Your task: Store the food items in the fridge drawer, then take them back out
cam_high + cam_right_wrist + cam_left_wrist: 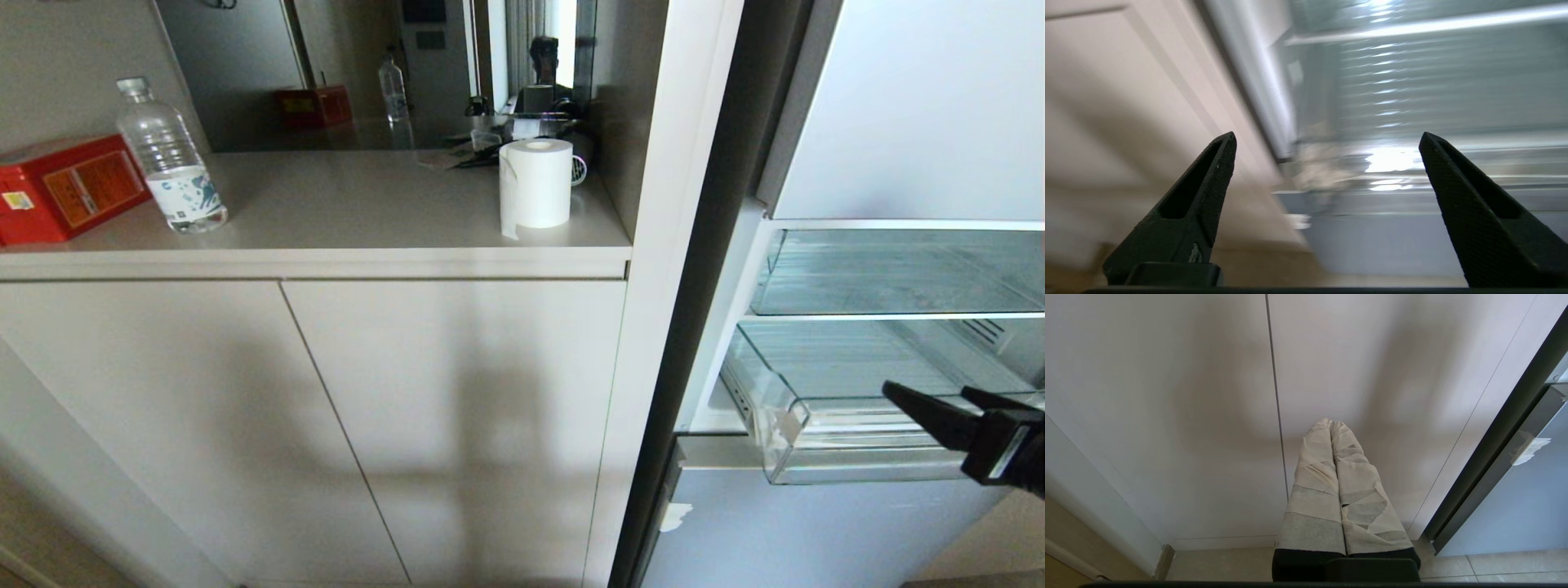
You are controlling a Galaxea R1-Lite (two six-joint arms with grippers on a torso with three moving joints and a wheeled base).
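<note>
Fridge drawer [824, 425]: clear plastic, pulled part-way out of the open fridge, thick lipped front edge toward the robot. No food items visible in it or anywhere else in any view; its far right end runs out of the head view, so that part goes unchecked.

Right gripper [931, 398]: just in front of the drawer's lip, toward its right end, reaching in from the edge of the head view. Fingers spread wide, nothing between them; released. Right wrist view [1327, 143] confirms the wide gap, with the drawer front and the shelf above it smeared by blur beyond the tips. Cannot tell if a fingertip touches the lip.

Left gripper [1333, 428]: well left of the drawer and lower, pointed at the pale cabinet doors [1167, 396] near the floor. Tape-wrapped fingers pressed together, holding nothing. Parked.

Above the drawer: a glass shelf [898, 273], bare as far as seen. Left of the drawer, on the countertop [351, 212]: paper roll [535, 183], water bottle [169, 159], red box [61, 186].

Progress, as a judgement: drawer open, gripper empty, no red items in sight but the box on the countertop. Either storing has not started or the items sit out of frame. Which half of the task this is cannot be settled from these views; the drawer itself is not yet pushed shut.
</note>
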